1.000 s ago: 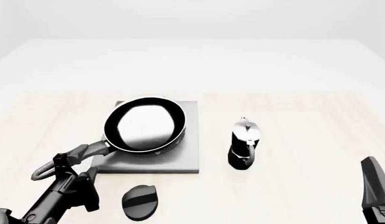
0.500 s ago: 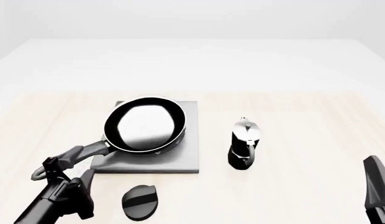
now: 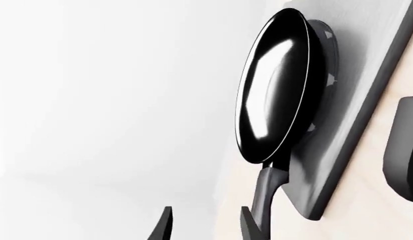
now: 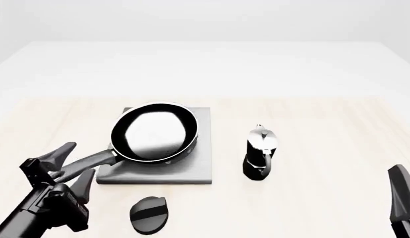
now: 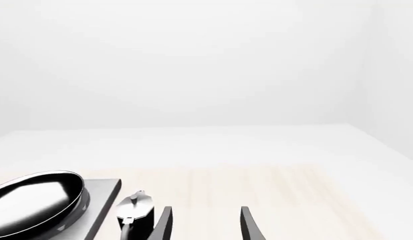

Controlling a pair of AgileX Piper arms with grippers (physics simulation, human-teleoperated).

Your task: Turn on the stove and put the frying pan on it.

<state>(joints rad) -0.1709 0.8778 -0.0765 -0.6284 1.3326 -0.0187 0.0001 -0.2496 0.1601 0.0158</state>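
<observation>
Beyond left jaws, frying pan [image 4: 154, 132] handle

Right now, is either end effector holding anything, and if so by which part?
Nothing is held. The left end effector is open, its fingers short of the frying pan handle. The right end effector is open and empty.

The frying pan [image 4: 155, 132] sits on the stove [image 4: 195, 166], toward the stove's left half, its handle [image 4: 86, 162] running out over the stove's near-left corner. The left gripper [image 4: 67, 166] is at the handle's end, its jaws apart, the handle beyond the right one. The knob [image 4: 148, 214] lies on the table [image 4: 324, 148] just right of those jaws, in front of the stove. The coffee pot [image 4: 260, 151] stands right of the stove, between both grippers. The right gripper [image 5: 205, 222] is at the table's near-right, well apart from everything.
</observation>
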